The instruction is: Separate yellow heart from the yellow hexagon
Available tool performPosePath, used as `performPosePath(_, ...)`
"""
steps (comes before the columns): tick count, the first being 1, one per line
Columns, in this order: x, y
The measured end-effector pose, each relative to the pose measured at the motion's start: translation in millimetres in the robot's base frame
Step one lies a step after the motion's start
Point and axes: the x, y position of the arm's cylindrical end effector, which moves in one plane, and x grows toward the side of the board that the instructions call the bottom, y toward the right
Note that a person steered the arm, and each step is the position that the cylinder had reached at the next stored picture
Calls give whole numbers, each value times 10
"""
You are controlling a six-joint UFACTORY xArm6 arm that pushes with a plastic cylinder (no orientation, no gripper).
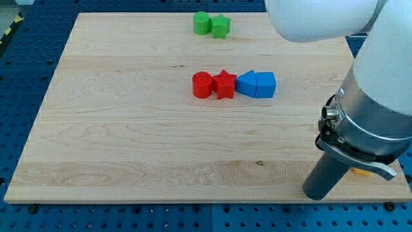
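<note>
My rod comes down at the view's bottom right, and my tip (320, 195) rests near the board's bottom edge. Just to the right of the rod, a small sliver of a yellow block (360, 171) shows under the arm's body. Its shape cannot be made out. The arm hides the rest of it, and I cannot tell the yellow heart from the yellow hexagon. My tip is to the left of and slightly below that yellow sliver, close to it. Whether they touch is hidden.
The wooden board (129, 129) carries a touching row at centre: red cylinder (202, 84), red star (224, 84), blue triangle (246, 84), blue block (265, 84). A green cylinder (201, 23) and green block (221, 26) sit at the top edge.
</note>
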Motion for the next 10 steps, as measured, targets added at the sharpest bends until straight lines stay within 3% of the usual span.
performPosePath(10, -549, 782)
